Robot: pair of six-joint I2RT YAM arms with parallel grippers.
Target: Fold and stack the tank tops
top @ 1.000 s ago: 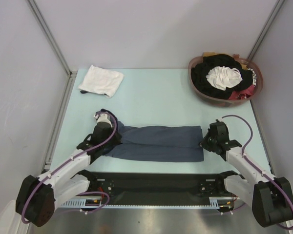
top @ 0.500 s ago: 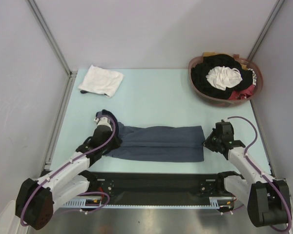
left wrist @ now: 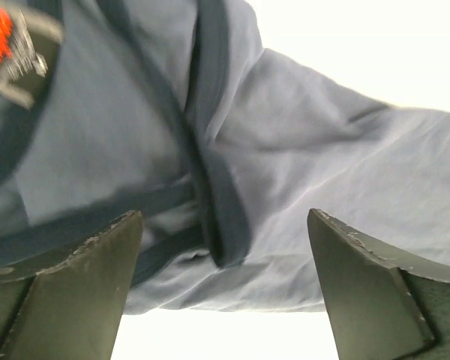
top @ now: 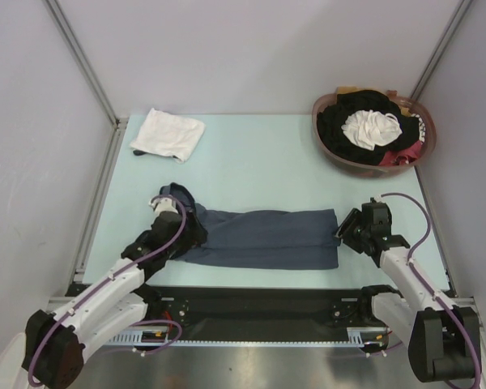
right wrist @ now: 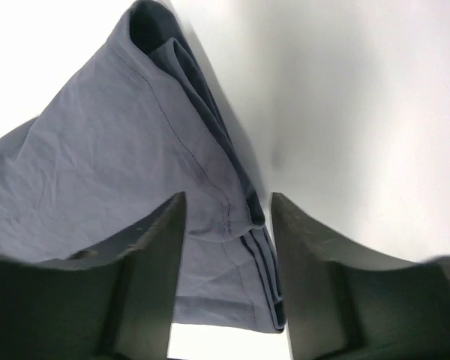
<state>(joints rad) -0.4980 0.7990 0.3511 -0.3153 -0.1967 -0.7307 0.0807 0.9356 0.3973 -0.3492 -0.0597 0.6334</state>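
Left gripper (left wrist: 225, 225) stands wide open over the straps of the grey-blue tank top (top: 267, 237). Right gripper (right wrist: 226, 206), also parted, hovers at its hem. The top lies folded lengthwise on the table (top: 259, 162), and the white tank top (top: 168, 133) sits at the far left corner.

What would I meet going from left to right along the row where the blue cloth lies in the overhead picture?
left hand → slate grey-blue tank top → right hand

Tank top (top: 263, 239) centre-front (basket (top: 340, 162) behind, right).
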